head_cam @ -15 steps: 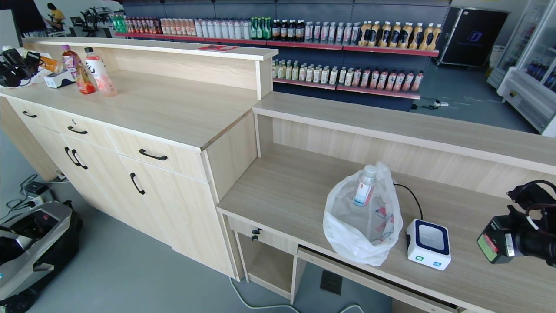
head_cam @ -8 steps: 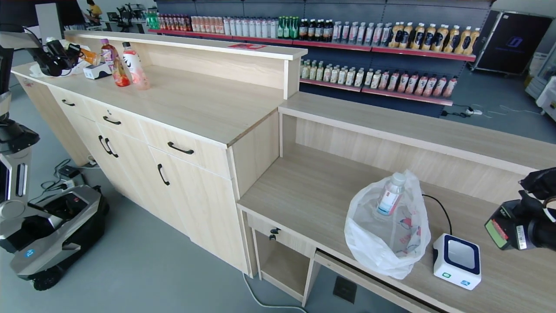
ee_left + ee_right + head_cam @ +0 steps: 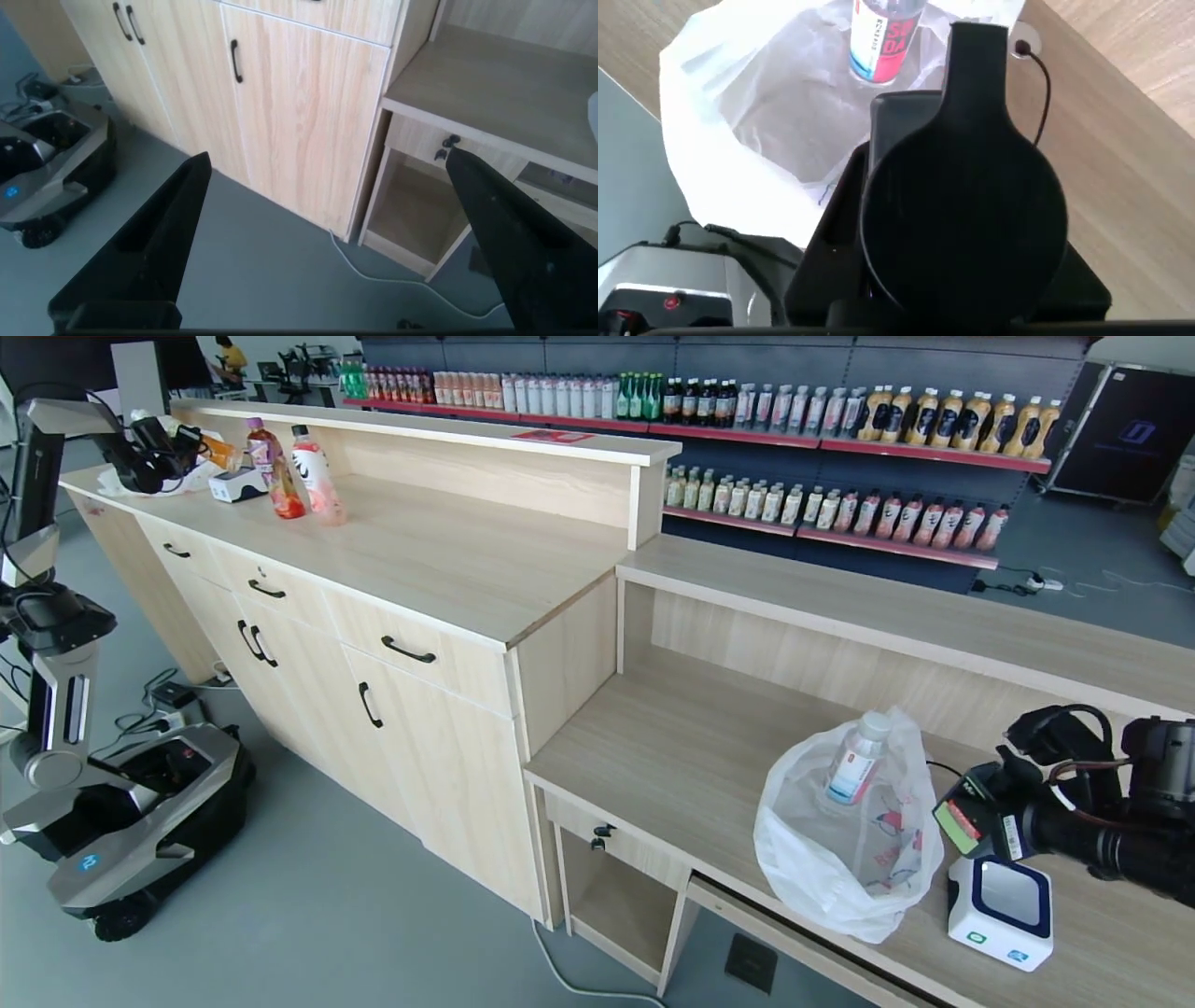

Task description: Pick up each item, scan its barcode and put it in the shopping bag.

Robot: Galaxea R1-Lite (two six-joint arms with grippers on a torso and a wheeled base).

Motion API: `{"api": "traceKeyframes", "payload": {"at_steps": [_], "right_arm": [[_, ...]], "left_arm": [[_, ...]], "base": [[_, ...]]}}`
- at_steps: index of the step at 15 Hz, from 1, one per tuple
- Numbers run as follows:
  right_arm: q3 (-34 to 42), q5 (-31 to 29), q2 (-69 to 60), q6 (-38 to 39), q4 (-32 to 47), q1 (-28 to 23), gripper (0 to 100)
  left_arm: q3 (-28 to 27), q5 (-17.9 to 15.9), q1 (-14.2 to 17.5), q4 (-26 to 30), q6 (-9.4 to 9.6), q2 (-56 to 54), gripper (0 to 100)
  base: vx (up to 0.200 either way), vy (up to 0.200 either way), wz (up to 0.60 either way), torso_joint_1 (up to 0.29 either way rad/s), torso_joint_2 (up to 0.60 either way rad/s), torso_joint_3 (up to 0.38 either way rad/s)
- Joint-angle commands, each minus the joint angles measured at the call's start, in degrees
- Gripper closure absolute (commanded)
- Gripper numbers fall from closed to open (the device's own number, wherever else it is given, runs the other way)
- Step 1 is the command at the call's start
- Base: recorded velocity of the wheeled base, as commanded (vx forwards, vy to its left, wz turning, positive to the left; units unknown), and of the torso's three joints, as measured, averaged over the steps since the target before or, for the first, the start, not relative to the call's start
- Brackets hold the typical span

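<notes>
- The white translucent plastic shopping bag [image 3: 840,868] stands open on the lower light-wood counter [image 3: 672,747].
- A clear bottle with a blue-and-red label [image 3: 854,770] leans inside the bag.
- A white box scanner with a dark-framed window [image 3: 1001,915] sits just beside the bag.
- The right gripper [image 3: 971,812] hangs above the counter, over the gap between bag and scanner; it most likely grips a dark item.
- The left gripper [image 3: 327,163] is spread wide apart, holding nothing, above the grey floor [image 3: 280,271] before the cabinet doors [image 3: 299,103].

Left pincer [image 3: 327,159] spread wide; right arm [image 3: 1120,845] angled inward.
</notes>
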State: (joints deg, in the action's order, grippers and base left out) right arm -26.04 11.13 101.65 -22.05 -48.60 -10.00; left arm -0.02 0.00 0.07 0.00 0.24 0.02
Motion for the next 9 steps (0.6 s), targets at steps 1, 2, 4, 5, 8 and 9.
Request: {"api": "traceKeyframes", "payload": {"at_steps": [1, 2, 4, 5, 8, 9], "right_arm": [[-1.3, 5.7, 10.4, 0.1, -1.7, 0.6, 100], [-1.5, 7.7, 12.2, 0.0, -1.8, 0.9, 100], [-2.4, 9.8, 15.2, 0.0, -4.0, 2.0, 100], [-2.5, 10.3, 17.2, 0.0, -5.8, 3.0, 100], [-3.9, 10.3, 23.1, 0.0, -10.8, 4.1, 100], [-4.5, 10.3, 25.0, 0.0, -12.7, 4.4, 100]], "left_arm": [[0.0, 0.0, 0.0, 0.0, 0.02, 0.0, 0], [0.0, 0.0, 0.0, 0.0, 0.02, 0.0, 0], [0.0, 0.0, 0.0, 0.0, 0.02, 0.0, 0], [0.0, 0.0, 0.0, 0.0, 0.02, 0.0, 0], [0.0, 0.0, 0.0, 0.0, 0.02, 0.0, 0], [0.0, 0.0, 0.0, 0.0, 0.02, 0.0, 0]], "base": [[0.000, 0.000, 0.00, 0.000, 0.00, 0.000], [0.000, 0.000, 0.00, 0.000, 0.00, 0.000], [0.000, 0.000, 0.00, 0.000, 0.00, 0.000], [0.000, 0.000, 0.00, 0.000, 0.00, 0.000], [0.000, 0.000, 0.00, 0.000, 0.00, 0.000], [0.000, 0.000, 0.00, 0.000, 0.00, 0.000]]}}
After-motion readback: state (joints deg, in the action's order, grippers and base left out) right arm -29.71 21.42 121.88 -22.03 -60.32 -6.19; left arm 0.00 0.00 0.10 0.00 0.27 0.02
